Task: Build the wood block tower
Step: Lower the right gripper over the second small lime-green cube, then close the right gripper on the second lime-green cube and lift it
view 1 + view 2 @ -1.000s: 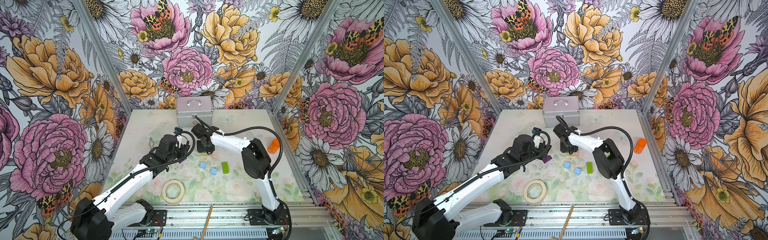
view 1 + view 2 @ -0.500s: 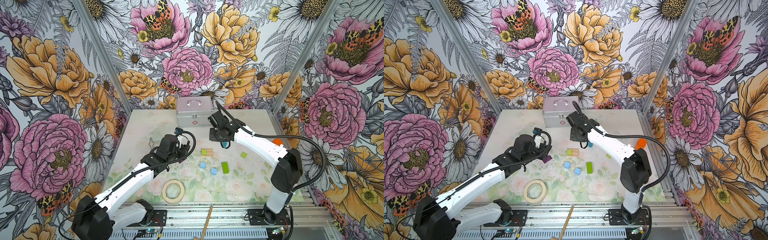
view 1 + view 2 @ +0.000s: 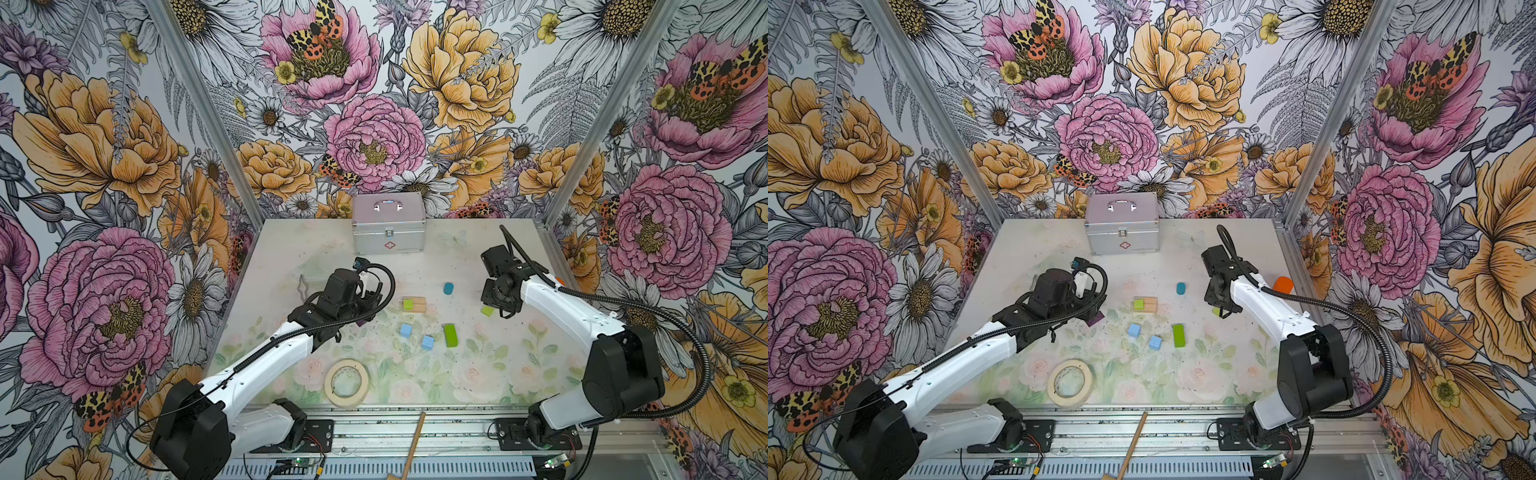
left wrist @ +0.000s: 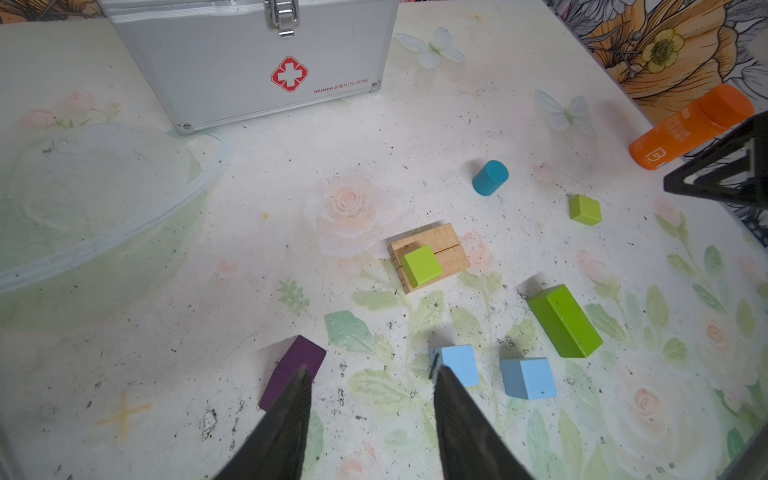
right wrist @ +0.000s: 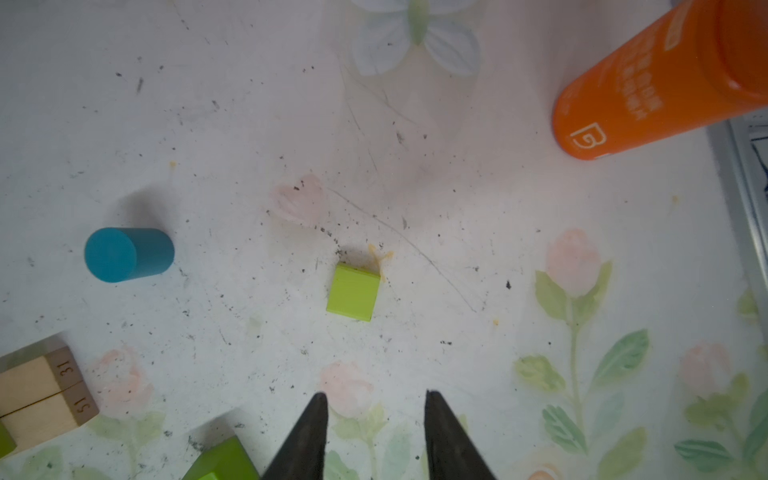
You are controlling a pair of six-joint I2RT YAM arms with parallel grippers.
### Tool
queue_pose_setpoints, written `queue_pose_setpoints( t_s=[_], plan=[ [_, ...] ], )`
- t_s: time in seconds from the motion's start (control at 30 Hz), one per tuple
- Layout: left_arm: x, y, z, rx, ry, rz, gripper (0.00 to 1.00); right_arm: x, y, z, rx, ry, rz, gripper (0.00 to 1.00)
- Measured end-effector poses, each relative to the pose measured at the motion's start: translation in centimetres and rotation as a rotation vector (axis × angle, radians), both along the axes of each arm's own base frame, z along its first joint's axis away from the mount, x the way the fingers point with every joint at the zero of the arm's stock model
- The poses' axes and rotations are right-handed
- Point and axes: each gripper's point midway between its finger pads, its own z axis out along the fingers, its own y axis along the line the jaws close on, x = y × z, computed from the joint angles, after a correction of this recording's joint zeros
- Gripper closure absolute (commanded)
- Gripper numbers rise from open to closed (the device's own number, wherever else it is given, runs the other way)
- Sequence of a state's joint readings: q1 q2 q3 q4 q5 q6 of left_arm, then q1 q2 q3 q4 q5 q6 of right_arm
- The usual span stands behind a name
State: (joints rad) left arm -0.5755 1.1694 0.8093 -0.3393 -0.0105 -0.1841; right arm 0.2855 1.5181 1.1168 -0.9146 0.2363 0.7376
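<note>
Precision counts: the right gripper (image 5: 374, 399), jaws parted and empty, hovers just short of the loose lime-green cube (image 5: 353, 293) on the tabletop (image 5: 249, 124) and should centre over it, jaws square to two flat faces, before descending. The started tower (image 3: 414, 304), a second green cube (image 4: 422, 266) on two tan bars (image 4: 449, 249), sits mid-tabletop. The right arm (image 3: 557, 307) reaches forward, wrist bent down; the left gripper (image 4: 370, 374), likewise parted and empty, hangs near the purple block (image 4: 293, 365).

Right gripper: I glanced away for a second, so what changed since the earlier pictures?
The right gripper swung from over the tan bars rightward to the loose lime cube, where it is open and empty. The left gripper, long green block and tape roll stayed put.
</note>
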Motion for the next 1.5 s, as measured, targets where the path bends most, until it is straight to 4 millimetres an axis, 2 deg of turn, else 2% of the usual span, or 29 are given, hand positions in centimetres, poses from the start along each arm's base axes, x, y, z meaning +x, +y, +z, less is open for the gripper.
queue_pose_setpoints(
  t_s=[0.3, 0.53, 0.83, 1.2, 1.5],
  plan=[
    [0.1, 0.1, 0.0, 0.000, 0.000, 0.004, 0.50, 1.9, 0.3, -4.9, 0.047, 0.060, -0.026, 0.51],
    [0.2, 0.3, -0.1, 0.001, 0.003, 0.011, 0.50, 3.2, 1.0, -6.0, 0.087, 0.043, -0.028, 0.48],
    [0.4, 0.4, -0.5, 0.005, 0.013, 0.014, 0.50, 2.7, 0.9, -7.1, 0.089, 0.068, -0.042, 0.44],
    [0.4, 0.4, -0.6, 0.007, 0.015, 0.015, 0.50, 2.8, 0.3, -7.8, 0.085, 0.079, -0.066, 0.52],
    [0.5, 0.5, -0.6, 0.007, 0.016, 0.018, 0.50, 3.0, 0.4, -8.5, 0.087, 0.086, -0.064, 0.65]
  ],
)
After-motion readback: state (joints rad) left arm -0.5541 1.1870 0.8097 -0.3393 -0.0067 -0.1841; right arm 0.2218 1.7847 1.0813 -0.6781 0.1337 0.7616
